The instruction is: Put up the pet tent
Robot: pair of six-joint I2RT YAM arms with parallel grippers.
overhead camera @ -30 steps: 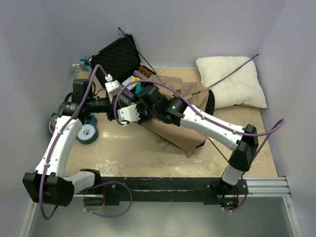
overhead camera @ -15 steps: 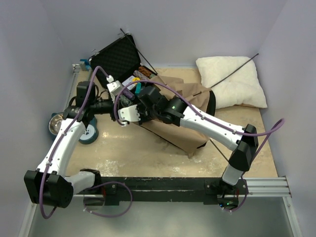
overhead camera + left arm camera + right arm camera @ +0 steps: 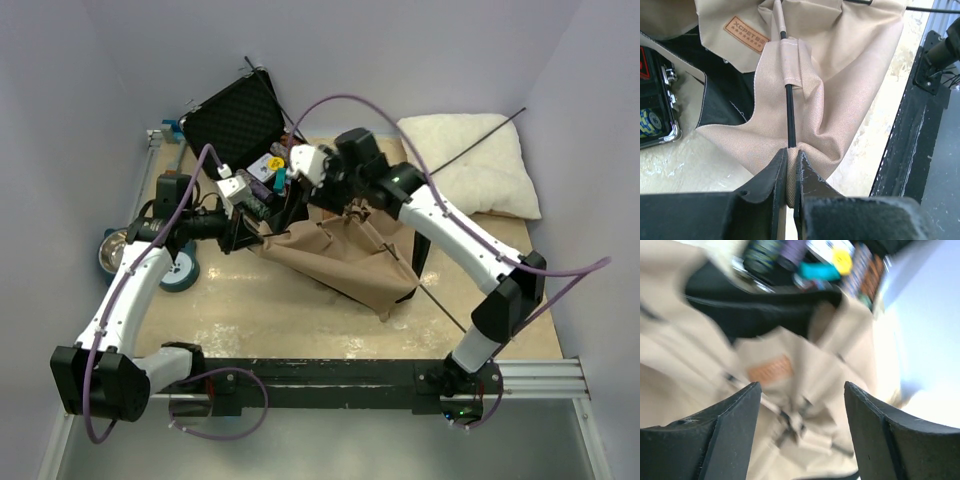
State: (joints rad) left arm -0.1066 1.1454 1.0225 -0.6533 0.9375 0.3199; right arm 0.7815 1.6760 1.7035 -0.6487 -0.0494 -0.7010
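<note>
Top: tent (image 3: 340,255) lies crumpled mid-bench (image 3: 260,310), just in front of the open case (image 3: 235,120); pillow (image 3: 470,165) at far right.

Left wrist: left hand (image 3: 791,152) pinched tight on the tent's tan fabric where the pole (image 3: 790,110) leaves its sleeve; label (image 3: 746,35) beyond.

Right wrist: blurred. Right hand (image 3: 801,387) spread wide, gripping nothing, fabric below.

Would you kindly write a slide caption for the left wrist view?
Left gripper, jaws shut, pinches the tan canvas pet tent at its thin dark pole, below the orange label.
</note>
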